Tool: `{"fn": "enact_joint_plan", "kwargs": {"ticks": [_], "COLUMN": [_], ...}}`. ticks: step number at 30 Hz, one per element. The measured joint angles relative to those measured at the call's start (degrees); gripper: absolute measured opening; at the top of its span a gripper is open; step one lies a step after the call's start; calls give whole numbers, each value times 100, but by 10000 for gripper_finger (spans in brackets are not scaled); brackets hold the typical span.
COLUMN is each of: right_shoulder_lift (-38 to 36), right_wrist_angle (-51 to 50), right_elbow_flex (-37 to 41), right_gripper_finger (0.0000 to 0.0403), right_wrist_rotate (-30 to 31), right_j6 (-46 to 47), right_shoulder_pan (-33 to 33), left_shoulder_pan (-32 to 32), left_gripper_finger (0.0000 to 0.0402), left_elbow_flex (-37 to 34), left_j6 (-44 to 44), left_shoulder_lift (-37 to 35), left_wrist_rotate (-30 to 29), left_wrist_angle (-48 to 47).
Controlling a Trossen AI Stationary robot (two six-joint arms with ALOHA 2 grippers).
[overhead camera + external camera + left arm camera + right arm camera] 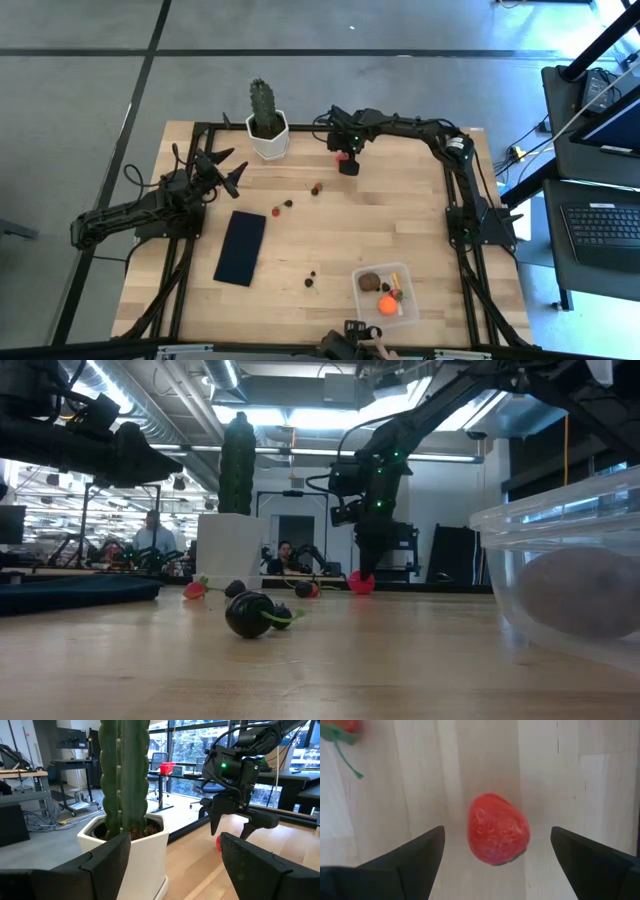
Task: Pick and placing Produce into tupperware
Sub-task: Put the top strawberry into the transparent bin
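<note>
Right gripper (492,855) is positioned directly above a red strawberry (498,828), fingers spread wide to either side and clear of it. The strawberry lies on the table (420,210) just beside the white-potted cactus (266,120), on the side toward the right arm's base.

Left gripper (226,170) hovers on the opposite side of the cactus, fingers spread, holding nothing.

The tupperware (383,291) sits well apart from the cactus, at the near edge of the table. It contains an orange ball (387,304), a brown piece (369,282) and smaller items that cannot be identified.

Several small dark and red pieces (287,203) remain loose on the table between cactus and tupperware, near a dark navy rectangle (241,247).
</note>
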State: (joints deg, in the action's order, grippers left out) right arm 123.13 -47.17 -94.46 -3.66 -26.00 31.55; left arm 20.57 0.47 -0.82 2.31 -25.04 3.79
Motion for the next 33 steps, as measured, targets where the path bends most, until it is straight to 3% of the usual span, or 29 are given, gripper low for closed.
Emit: {"fn": "enact_joint_plan", "kwargs": {"ticks": [11, 17, 27, 33], "right_shoulder_lift": [0, 96, 96, 96], "right_wrist_angle": [19, 27, 127, 128], "right_elbow_flex": [-2, -4, -4, -4], "right_gripper_finger": [362, 362, 362, 327], "right_wrist_rotate": [108, 479, 469, 469], "right_j6": [24, 35, 35, 29], "right_shoulder_pan": [-118, -114, -127, -139], "left_shoulder_pan": [1, 0, 3, 3], "left_gripper_finger": [298, 298, 298, 298], "left_elbow_flex": [-1, 0, 0, 0], "left_j6": [0, 0, 138, 140], "left_shoulder_lift": [0, 0, 0, 0], "left_wrist_rotate": [0, 0, 0, -2], "left_wrist_angle": [2, 2, 2, 2]}}
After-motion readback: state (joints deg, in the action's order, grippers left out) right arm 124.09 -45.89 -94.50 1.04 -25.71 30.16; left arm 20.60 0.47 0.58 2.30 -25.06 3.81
